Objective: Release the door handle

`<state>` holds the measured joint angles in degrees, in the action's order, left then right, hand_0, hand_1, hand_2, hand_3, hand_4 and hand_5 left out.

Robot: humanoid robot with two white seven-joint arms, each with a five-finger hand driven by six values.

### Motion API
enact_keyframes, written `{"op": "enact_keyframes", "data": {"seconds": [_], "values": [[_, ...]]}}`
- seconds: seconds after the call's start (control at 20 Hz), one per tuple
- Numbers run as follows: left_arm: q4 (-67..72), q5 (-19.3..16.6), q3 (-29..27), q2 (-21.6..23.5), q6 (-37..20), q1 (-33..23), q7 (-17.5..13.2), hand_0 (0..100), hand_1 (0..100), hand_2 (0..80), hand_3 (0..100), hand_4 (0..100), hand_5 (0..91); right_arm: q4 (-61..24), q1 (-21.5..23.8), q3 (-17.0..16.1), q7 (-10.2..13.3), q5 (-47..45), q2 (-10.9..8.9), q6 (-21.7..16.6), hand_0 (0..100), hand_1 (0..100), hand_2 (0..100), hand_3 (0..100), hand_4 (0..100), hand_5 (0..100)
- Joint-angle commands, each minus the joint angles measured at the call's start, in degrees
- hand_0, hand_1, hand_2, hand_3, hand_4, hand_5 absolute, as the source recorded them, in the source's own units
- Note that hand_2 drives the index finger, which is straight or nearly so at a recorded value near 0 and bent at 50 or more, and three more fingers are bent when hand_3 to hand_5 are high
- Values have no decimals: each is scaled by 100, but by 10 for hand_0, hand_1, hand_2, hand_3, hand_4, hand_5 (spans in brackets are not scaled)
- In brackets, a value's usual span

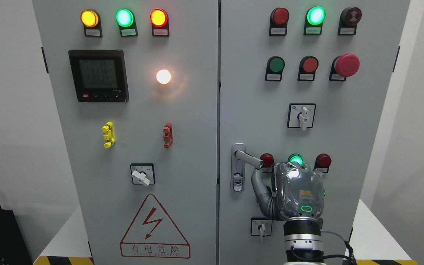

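Note:
The silver door handle [248,158] sits at the left edge of the right cabinet door, its lever sticking out to the right from a tall lock plate [238,173]. My right hand [278,176] comes up from the bottom edge and hovers just right of and below the lever's tip. Its thumb [259,185] is spread and points up toward the lever's end without wrapping it. The other fingers are hidden behind the back of the hand. The lever lies free of the hand. My left arm is out of view.
The grey cabinet has two closed doors with lit indicator lamps, push buttons, a red emergency button [346,65], rotary switches [302,116] and a meter [98,75]. A small switch [261,228] sits by my wrist. The cabinet stands on a white platform with a hazard-striped edge.

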<state>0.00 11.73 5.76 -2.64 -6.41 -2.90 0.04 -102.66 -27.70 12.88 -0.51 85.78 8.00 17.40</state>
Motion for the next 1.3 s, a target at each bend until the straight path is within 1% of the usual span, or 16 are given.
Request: {"op": "enact_keyframes", "data": {"seconds": [0.0,0.35,0.55,0.6,0.75,0.9,1.0,1.1,1.2,1.25], "values": [[-176,-4,4,0,-1,0,5,120,389,0,0,0,0,18,-7,-4,-1,0,9,0,619,67,974,1000,994,974],[-176,-4,-5,0,-1,0,5,120,389,0,0,0,0,18,37,22,-1,-35,9,-17,621,66,974,1000,990,974],[-176,5,4,0,-1,0,5,120,389,0,0,0,0,1,54,13,16,-62,-44,-17,628,64,974,1000,984,975],[-176,-4,-5,0,-1,0,5,120,389,0,0,0,0,1,80,13,25,-70,-61,-17,637,60,974,1000,960,975],[-176,4,4,0,-1,0,5,120,389,0,0,0,0,-69,125,22,25,-70,-70,-35,655,50,973,1000,944,976],[-176,5,-5,0,-1,0,5,120,389,0,0,0,0,-157,142,75,60,-149,-79,-52,662,42,972,1000,940,977],[-176,-4,4,0,-1,0,5,120,389,0,0,0,0,-201,177,118,139,-237,-79,-70,669,30,972,1000,939,977],[-176,-4,4,0,-1,0,5,120,389,0,0,0,0,-280,230,154,148,-237,-88,-70,664,29,971,1000,937,978],[-176,-4,-5,0,-1,0,5,120,389,0,0,0,0,-429,440,285,165,-264,-245,-96,670,17,971,1000,936,978],[-176,-4,4,0,-1,0,5,120,389,0,0,0,0,-491,519,338,226,-333,-333,-157,667,16,971,1000,936,978]]}}
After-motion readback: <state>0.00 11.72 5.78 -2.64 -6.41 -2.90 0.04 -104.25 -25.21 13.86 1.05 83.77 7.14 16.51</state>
